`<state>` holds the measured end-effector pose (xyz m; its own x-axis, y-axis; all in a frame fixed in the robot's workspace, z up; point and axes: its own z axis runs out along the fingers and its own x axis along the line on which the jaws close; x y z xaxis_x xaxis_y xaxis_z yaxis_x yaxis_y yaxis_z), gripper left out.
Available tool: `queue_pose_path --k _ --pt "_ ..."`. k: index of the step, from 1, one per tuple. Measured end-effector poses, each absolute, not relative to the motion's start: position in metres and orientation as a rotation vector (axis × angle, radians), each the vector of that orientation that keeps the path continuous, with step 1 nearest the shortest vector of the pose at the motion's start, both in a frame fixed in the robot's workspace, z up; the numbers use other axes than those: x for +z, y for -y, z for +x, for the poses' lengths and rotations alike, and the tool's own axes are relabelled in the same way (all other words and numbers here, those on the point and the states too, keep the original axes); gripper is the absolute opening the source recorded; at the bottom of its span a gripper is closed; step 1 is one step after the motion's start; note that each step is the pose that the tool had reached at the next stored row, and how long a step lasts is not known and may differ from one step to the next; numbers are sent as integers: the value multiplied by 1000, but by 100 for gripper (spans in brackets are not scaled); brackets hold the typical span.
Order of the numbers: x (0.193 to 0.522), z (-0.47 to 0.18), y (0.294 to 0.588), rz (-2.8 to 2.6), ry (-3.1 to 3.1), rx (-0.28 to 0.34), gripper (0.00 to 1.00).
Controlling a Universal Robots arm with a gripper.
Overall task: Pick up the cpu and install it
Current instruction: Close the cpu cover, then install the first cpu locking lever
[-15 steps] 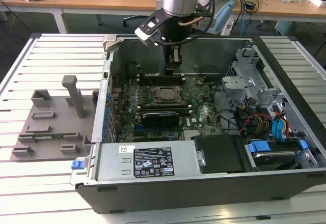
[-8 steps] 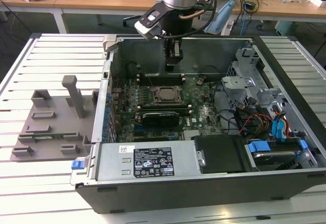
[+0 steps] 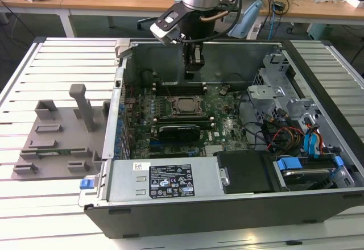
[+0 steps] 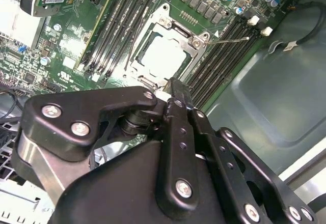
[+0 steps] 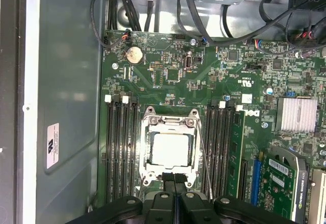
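Tool (image 5: 173, 177), shut and empty, hangs close over the cpu (image 3: 183, 105) at the exterior view's centre: likely light, stiff, slick, fragile underneath, best gripped by opposite edges.

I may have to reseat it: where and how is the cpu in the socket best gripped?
Probably by two opposite edges, coming straight down from above. The cpu lies flat in the socket frame, its top the one open face; memory slots flank it, blocking a sideways approach.
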<state>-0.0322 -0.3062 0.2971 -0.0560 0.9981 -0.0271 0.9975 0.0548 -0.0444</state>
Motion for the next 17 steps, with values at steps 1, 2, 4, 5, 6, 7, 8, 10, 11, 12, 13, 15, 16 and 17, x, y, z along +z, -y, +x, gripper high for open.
queue_pose_path --k 1,2,4,5,6,7,8,10,11,12,13,15,16,17 --pt "297 -32 306 -2151 2274 80 11" --pt "297 -32 306 -2151 2274 80 11" --pt "297 -32 306 -2151 2274 80 11" --pt "297 -32 306 -2151 2274 80 11" --pt "297 -32 306 -2151 2274 80 11" --pt "297 -32 306 -2151 2274 80 11" --pt "297 -32 306 -2147 2278 80 11" --pt "297 -32 306 -2128 2296 80 11" --pt "297 -32 306 -2111 2312 80 11" --pt "297 -32 306 -2094 2328 80 11" --pt "297 -32 306 -2064 2355 80 11" --pt "297 -32 306 -2027 2388 80 11" --pt "297 -32 306 -2013 2400 81 11" --pt "297 -32 306 -2004 2408 81 11"
